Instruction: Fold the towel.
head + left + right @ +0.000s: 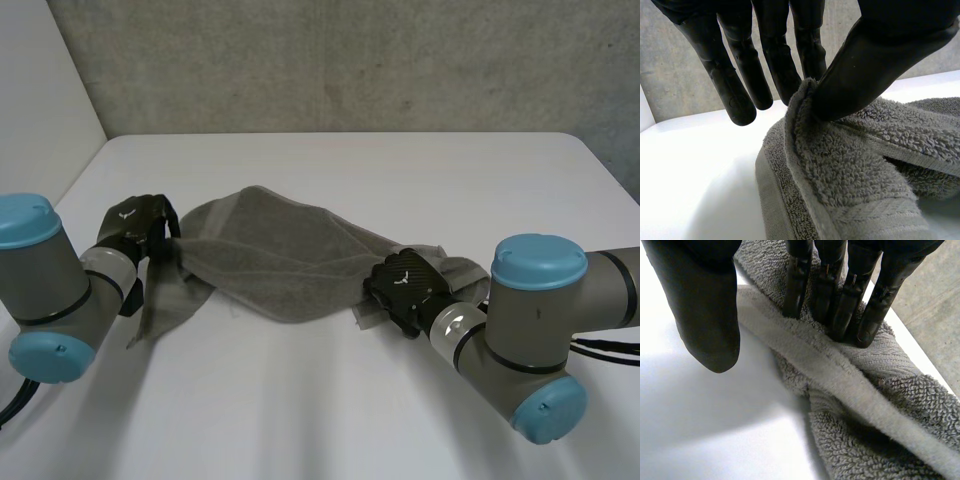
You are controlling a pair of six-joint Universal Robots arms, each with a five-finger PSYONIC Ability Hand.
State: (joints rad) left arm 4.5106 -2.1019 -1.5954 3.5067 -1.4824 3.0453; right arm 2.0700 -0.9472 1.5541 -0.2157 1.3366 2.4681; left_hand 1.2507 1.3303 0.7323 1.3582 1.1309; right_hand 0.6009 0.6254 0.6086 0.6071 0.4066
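Observation:
A grey towel [280,260] lies bunched and stretched across the white table [330,410] between my two hands. My left hand [140,225] is at its left end. There the thumb [880,55] pinches a raised fold of the towel [855,170] against the fingers [790,75], and a loose flap hangs below the hand. My right hand [405,282] is at the towel's right end. Its straight fingers [840,305] rest their tips on the towel [880,450] just behind the hem ridge. Its thumb [705,315] stands apart over bare table, on the other side of the hem.
A grey concrete wall [350,60] rises behind the table's far edge, and a white panel [40,90] stands at the far left. Bare table lies in front of the towel and beyond it. Both forearms reach in from the near corners.

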